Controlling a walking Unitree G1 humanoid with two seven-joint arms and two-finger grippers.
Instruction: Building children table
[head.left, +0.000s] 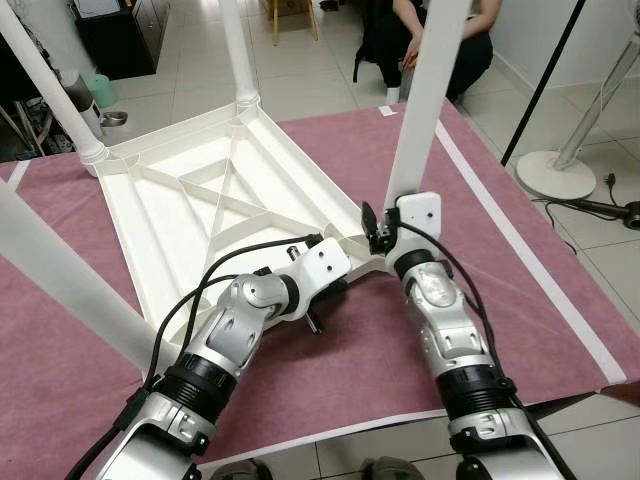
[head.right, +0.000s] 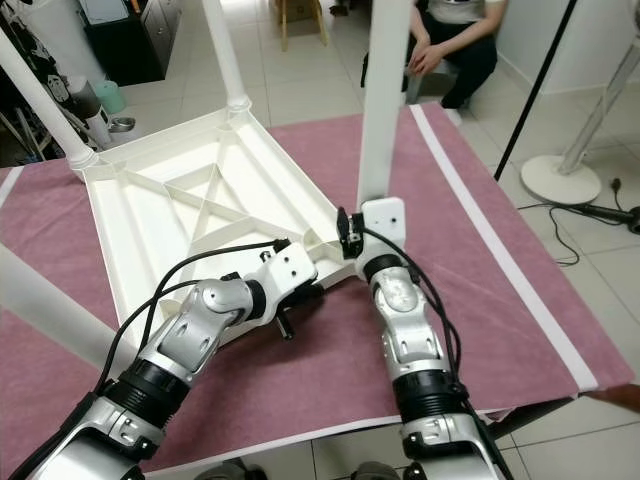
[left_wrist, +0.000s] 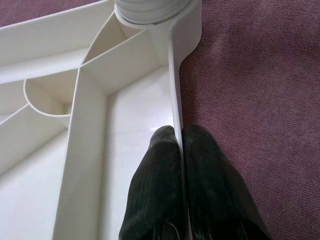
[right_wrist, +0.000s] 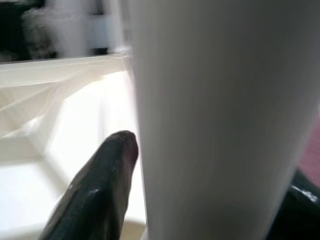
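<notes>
A white plastic children's table (head.left: 190, 220) lies upside down on a mauve rug (head.left: 500, 330), its ribbed underside facing up. White legs stand at the corners. My left gripper (left_wrist: 178, 131) is shut on the table's thin rim wall (left_wrist: 175, 90), one finger on each side, close to the near-right corner socket (left_wrist: 150, 10). My right gripper (head.left: 393, 228) is open around the base of the near-right leg (head.left: 425, 100), which stands upright in that corner. In the right wrist view one black finger (right_wrist: 115, 155) stands clear of the leg (right_wrist: 210, 100).
Another leg (head.left: 60, 270) slants across the near left. A person (head.left: 440, 40) crouches beyond the rug's far edge. A fan stand (head.left: 555, 170) and a cable (head.left: 590, 205) are on the tiles to the right. A dark cabinet (head.left: 125, 35) stands far left.
</notes>
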